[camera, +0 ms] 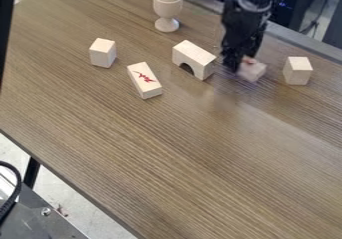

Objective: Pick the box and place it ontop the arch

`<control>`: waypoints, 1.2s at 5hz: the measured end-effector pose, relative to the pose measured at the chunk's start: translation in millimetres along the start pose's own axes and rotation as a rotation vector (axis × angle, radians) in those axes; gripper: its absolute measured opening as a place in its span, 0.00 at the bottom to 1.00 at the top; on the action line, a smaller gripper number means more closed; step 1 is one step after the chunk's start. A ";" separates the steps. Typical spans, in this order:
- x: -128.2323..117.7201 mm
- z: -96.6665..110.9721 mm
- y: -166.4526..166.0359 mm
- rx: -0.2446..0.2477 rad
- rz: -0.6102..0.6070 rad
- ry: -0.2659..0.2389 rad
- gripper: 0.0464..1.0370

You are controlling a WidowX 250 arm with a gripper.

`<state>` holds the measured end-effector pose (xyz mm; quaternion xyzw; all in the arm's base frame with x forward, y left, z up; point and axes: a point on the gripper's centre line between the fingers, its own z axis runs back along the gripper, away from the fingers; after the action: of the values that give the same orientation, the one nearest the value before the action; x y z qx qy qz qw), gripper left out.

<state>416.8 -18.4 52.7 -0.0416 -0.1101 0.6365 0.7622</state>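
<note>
The box (pixel 254 71) is a small, pale block of what looks like wood, with a reddish patch at its upper edge; its outline is blurred and partly hidden. It is just beside the arch (pixel 199 56), to the right in the view; whether it touches the table (pixel 167 148) cannot be made out. The arch is a pale wooden block standing upright on the table, flat top up, its half-round opening facing down, set at a slant.
</note>
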 end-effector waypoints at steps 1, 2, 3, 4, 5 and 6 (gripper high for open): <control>0.7 10.7 -10.8 -0.023 -0.063 0.026 0.50; 9.8 10.4 -7.7 -0.007 -0.069 0.036 0.50; 30.8 6.4 1.0 0.015 -0.033 0.030 0.50; 39.8 19.9 1.6 -0.008 -0.020 0.016 0.50; 51.9 25.9 4.6 -0.015 -0.003 -0.003 0.50; 54.5 24.4 7.2 -0.008 0.006 -0.003 0.50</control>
<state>413.6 34.5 81.3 -0.0440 -0.1139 0.6383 0.7601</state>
